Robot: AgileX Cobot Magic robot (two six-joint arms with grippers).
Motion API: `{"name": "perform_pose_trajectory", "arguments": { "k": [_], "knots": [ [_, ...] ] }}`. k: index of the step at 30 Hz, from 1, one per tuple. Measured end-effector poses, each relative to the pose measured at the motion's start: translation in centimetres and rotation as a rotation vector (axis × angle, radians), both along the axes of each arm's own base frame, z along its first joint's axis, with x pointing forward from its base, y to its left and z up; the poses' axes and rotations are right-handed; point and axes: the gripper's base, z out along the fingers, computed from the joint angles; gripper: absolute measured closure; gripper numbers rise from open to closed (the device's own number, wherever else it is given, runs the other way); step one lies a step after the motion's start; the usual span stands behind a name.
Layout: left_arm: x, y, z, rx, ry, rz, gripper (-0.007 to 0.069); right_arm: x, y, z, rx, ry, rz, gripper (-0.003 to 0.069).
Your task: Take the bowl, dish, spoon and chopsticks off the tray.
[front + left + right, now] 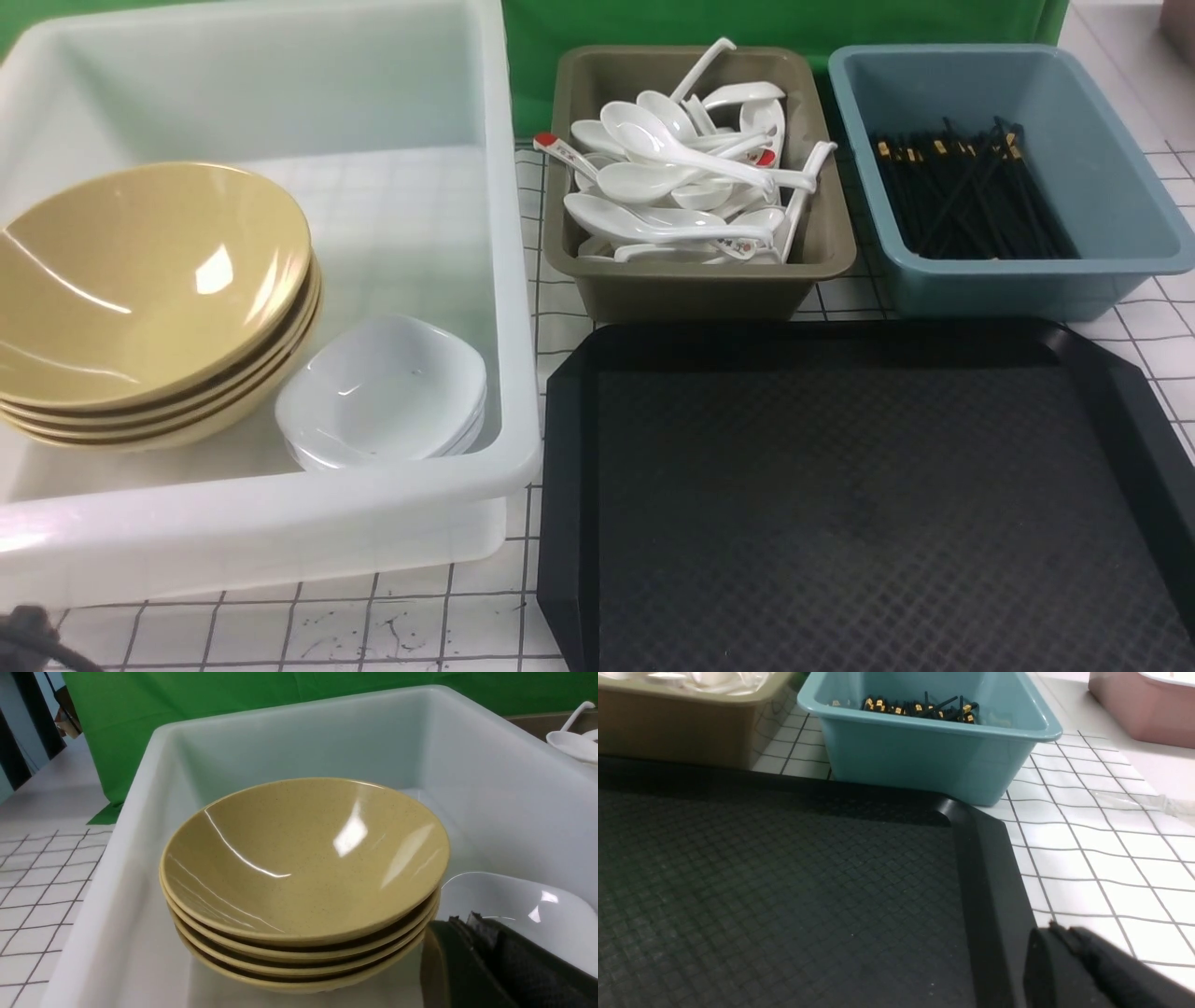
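We see a matt black plastic tray with a rough crosshatch texture. The bowl is glossy, speckled mustard yellow; the dish and spoons shine smooth white. The white bin looks like translucent, satiny plastic; the brown bin and blue bin seem smooth plastic. The chopsticks appear dull black, perhaps lacquered.

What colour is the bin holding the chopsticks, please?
Blue-green bin, with black chopsticks; clearest in the front view.
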Motion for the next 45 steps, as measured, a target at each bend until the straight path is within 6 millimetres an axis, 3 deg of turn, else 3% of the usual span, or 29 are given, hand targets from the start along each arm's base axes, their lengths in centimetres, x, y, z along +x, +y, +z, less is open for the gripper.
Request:
{"name": "perform_pose_trajectory", "arguments": {
  "k": [4,12,45],
  "knots": [
    [-1.8,0.0,-1.6,-0.094,-0.05,0.028,0.0638,0.0,0.0,0.0,0.0,0.0,-0.001,0.0592],
    [-1.1,-0.4,-8.3,-0.123,0.114,0.039,0.0638,0.0,0.0,0.0,0.0,0.0,-0.001,0.0586],
    [-1.0,-0.5,-8.3,-0.106,0.099,0.02,0.0638,0.0,0.0,0.0,-0.001,0.0,-0.001,0.055]
  ]
}}
